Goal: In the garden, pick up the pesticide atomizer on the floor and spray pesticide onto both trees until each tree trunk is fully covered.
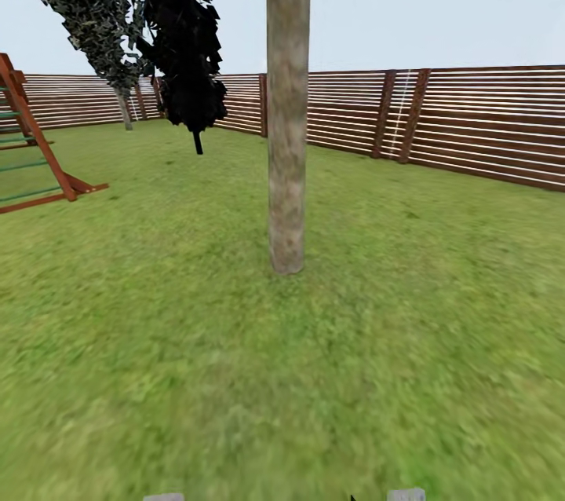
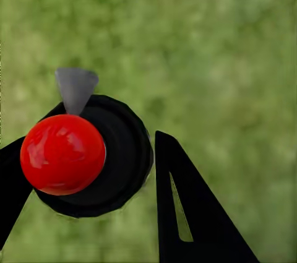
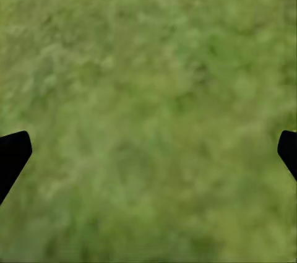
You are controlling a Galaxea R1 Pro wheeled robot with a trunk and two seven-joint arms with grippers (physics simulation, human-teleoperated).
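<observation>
The left gripper is clenched on the spray bottle, seen end-on in the left wrist view: a glossy red ball on a round black body, with a small grey cone sticking out beside it, probably the nozzle. 1 black finger presses the bottle's side; the other sits behind the red ball. The bottle hangs over grass, clear of the ground. The right gripper is released, its 2 dark tips far apart at the edges of the right wrist view, with nothing between them but lawn.

The bottle looks small, light and rigid, with smooth rounded sides that could twist in the hold; gripping across the black body, leaving the cone unblocked, seems the sound choice.

Ahead in the head view stands 1 tree trunk, thick, upright and mottled grey-brown, rooted mid-lawn. Open grass lies all round it, so there is room to circle it. The slatted fence runs well behind on the right, a wooden play frame stands at the lawn's left edge, and dark thin trees rise near the far fence. No white spray shows on the trunk yet.
</observation>
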